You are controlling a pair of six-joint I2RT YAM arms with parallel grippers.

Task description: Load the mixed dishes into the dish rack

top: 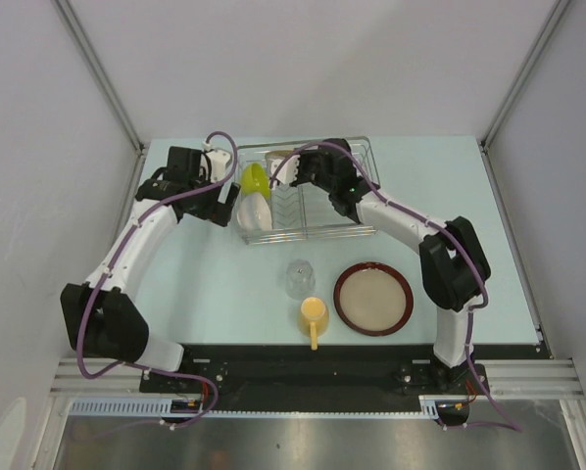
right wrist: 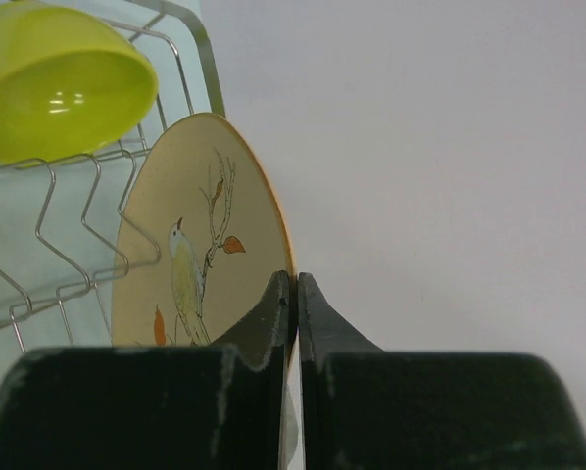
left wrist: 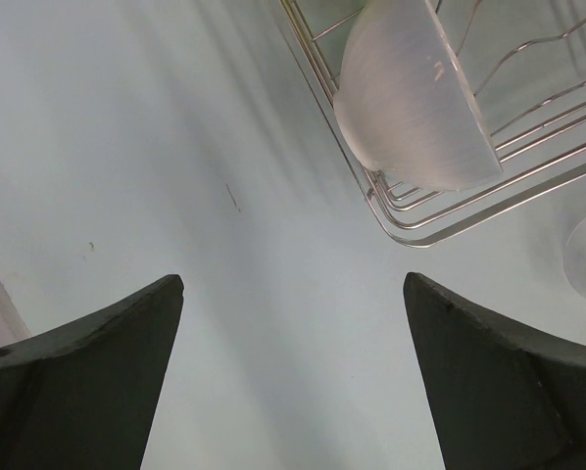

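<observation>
black right gripper point(right wrist: 294, 286) clamps a tan bird-painted plate point(right wrist: 180, 230) (mid-frame) beside a silver wire rack point(right wrist: 40, 211); left gripper point(left wrist: 293, 286) gapes wide.

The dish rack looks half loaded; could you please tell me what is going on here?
The right gripper is shut on the rim of a small bird-patterned plate, holding it upright at the dish rack. A lime-green bowl and a white bowl sit in the rack's left end. The left gripper hangs open over the table beside that end, empty. A clear glass, a yellow mug and a large red-rimmed plate are on the table, not yet loaded.
</observation>
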